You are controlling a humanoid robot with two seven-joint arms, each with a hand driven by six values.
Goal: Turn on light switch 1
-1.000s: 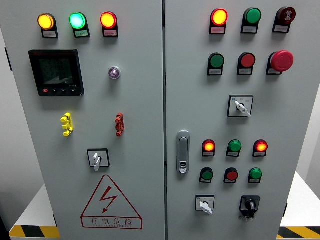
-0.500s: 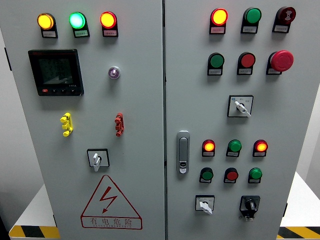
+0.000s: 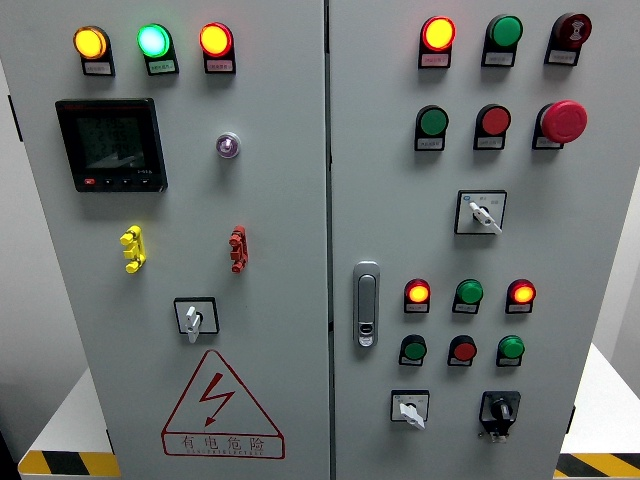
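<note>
A grey electrical cabinet point(image 3: 290, 200) with two doors fills the head view. The left door carries lit yellow point(image 3: 90, 43), green point(image 3: 154, 41) and red point(image 3: 215, 40) lamps, a black meter display point(image 3: 110, 145), a yellow toggle point(image 3: 132, 248), a red toggle point(image 3: 237, 248) and a rotary switch point(image 3: 194, 318). On the right door are a lit red lamp point(image 3: 438, 34), green and red push buttons, a red emergency stop point(image 3: 563, 121) and three more rotary switches point(image 3: 481, 213). I cannot tell which control is light switch 1. Neither hand shows.
A metal door handle point(image 3: 366, 303) sits on the right door near the seam. A red high-voltage warning triangle point(image 3: 221, 405) marks the lower left door. Yellow-black hazard tape point(image 3: 65, 464) runs along the floor platform at both lower corners.
</note>
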